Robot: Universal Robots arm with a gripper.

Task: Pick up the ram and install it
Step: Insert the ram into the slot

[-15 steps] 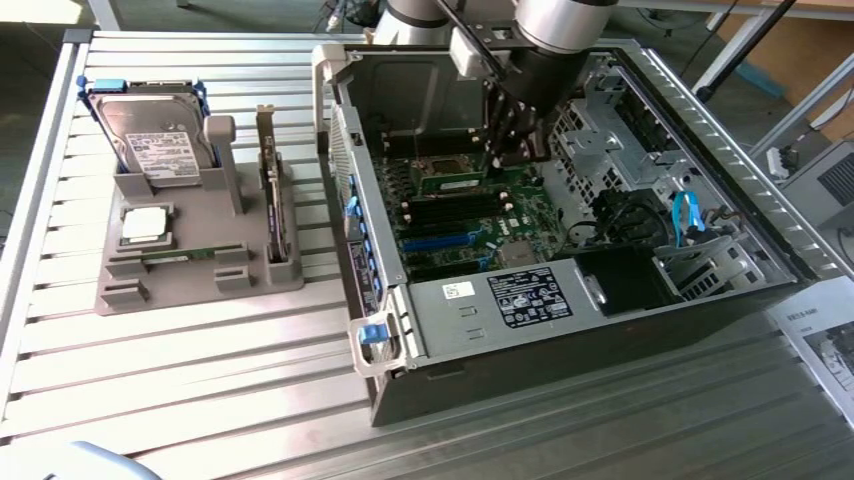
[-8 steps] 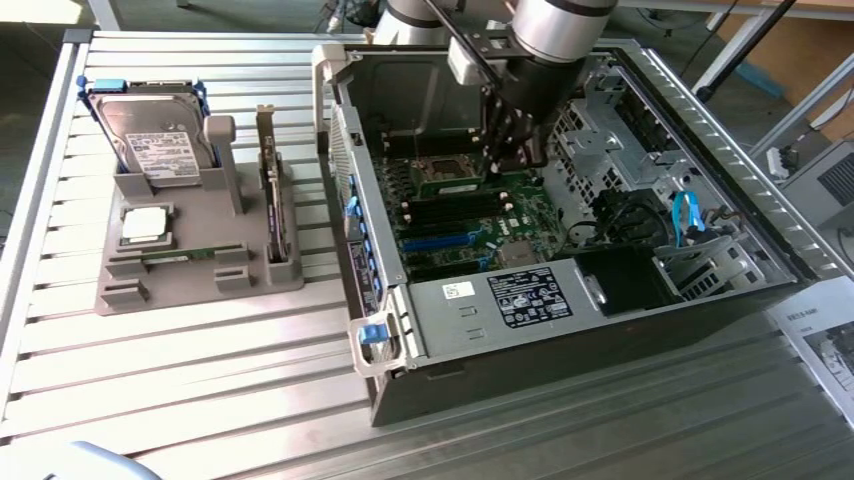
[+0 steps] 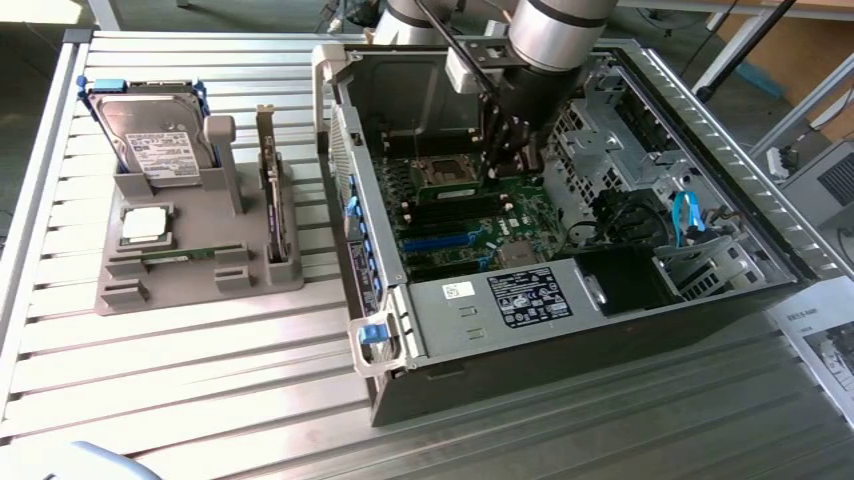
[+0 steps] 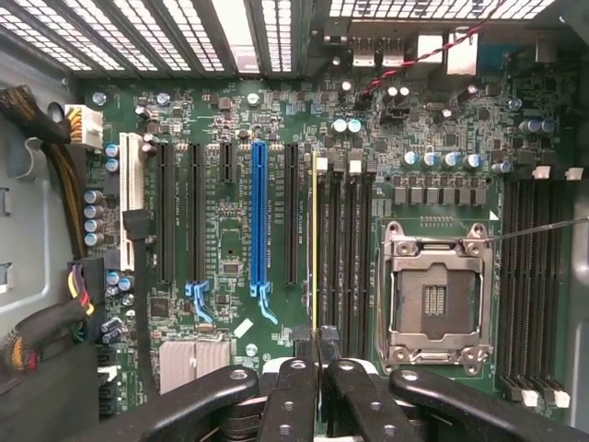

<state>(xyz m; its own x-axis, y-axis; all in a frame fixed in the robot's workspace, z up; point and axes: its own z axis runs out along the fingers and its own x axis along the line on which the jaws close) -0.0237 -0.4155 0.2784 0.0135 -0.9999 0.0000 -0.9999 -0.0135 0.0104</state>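
The ram (image 4: 315, 239) appears edge-on as a thin yellow-green strip running out from between my fingertips. My gripper (image 4: 317, 354) is shut on the ram and holds it just over the black memory slots (image 4: 342, 249) beside the blue slot (image 4: 259, 221) on the motherboard (image 4: 230, 267). Whether its edge touches a slot I cannot tell. In the exterior view my gripper (image 3: 514, 155) reaches down into the open computer case (image 3: 400, 330), above the board near the CPU socket (image 3: 447, 172).
The bare CPU socket (image 4: 433, 295) and a second bank of memory slots (image 4: 531, 276) lie beside the ram. Cable bundles (image 4: 37, 322) crowd the case wall. Outside the case, a grey holder (image 3: 120, 270) carries a hard drive (image 3: 154, 140) and an upright card (image 3: 274, 200).
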